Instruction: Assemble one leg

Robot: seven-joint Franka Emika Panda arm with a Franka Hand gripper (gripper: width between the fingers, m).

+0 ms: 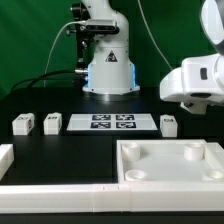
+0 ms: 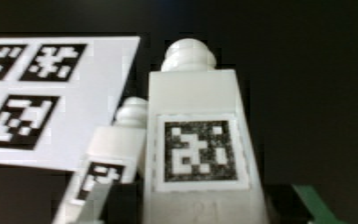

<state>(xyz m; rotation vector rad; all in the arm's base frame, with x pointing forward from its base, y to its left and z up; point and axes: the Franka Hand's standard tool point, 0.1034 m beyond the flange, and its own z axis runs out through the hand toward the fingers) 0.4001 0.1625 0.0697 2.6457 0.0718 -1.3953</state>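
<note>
In the wrist view one white leg [image 2: 197,130] fills the middle, with a rounded peg at its far end and a square tag on its face. Its near end runs between two dark fingers of my gripper [image 2: 197,208], which looks shut on it. A second leg [image 2: 115,150] lies lower down beside it, next to the marker board [image 2: 34,90]. In the exterior view my gripper's white hand [image 1: 196,88] hangs above the table at the right; its fingers and the held leg are hard to make out there. Three legs lie on the table [image 1: 22,124] [image 1: 52,122] [image 1: 169,125].
The marker board [image 1: 112,123] lies mid-table in front of the robot base [image 1: 108,70]. A large white square piece with round sockets [image 1: 205,172] sits front right. A white bar [image 1: 60,200] runs along the front, with a raised end [image 1: 5,157] at the left.
</note>
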